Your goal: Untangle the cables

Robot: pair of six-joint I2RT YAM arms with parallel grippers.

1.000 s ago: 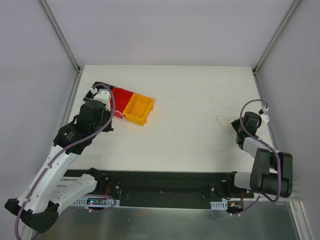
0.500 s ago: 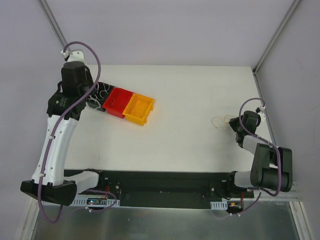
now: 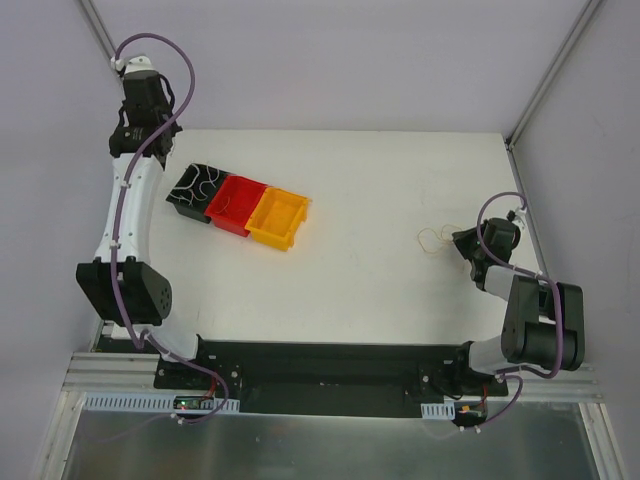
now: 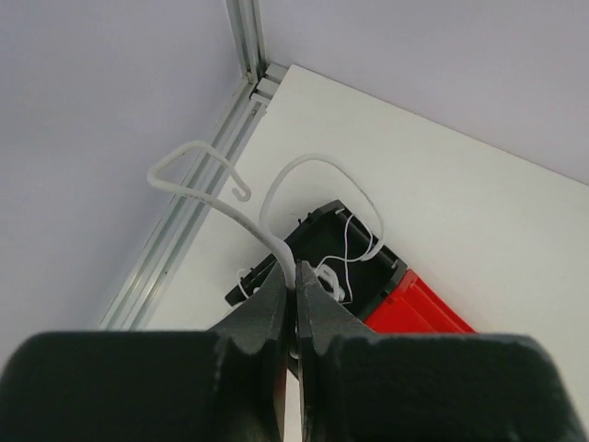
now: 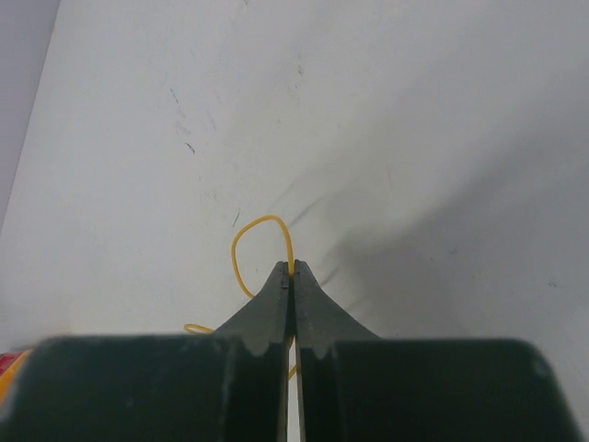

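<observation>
Well, left gripper (image 4: 296, 278) pinches white cable (image 4: 317, 157); right gripper (image 5: 293, 270), orange cable (image 5: 267, 218).

Left arm (image 3: 125, 200): stretched almost straight from its base toward the far-left corner, wrist at the very top and well up in the air, wrist camera looking down. Can't make out its tip from the overhead view. Left gripper (image 4: 294, 276): fingers (image 4: 262, 313) pressed together with no visible gap, pinching a white cable (image 4: 267, 238) at the tips.

Right arm (image 3: 525, 320): folded tight, elbow close to its base, forearm running toward the far side, wrist low. Right gripper (image 3: 462, 243) points left. In the wrist view its fingers (image 5: 267, 313) are closed tip to tip on a yellow cable (image 5: 262, 218).
</observation>
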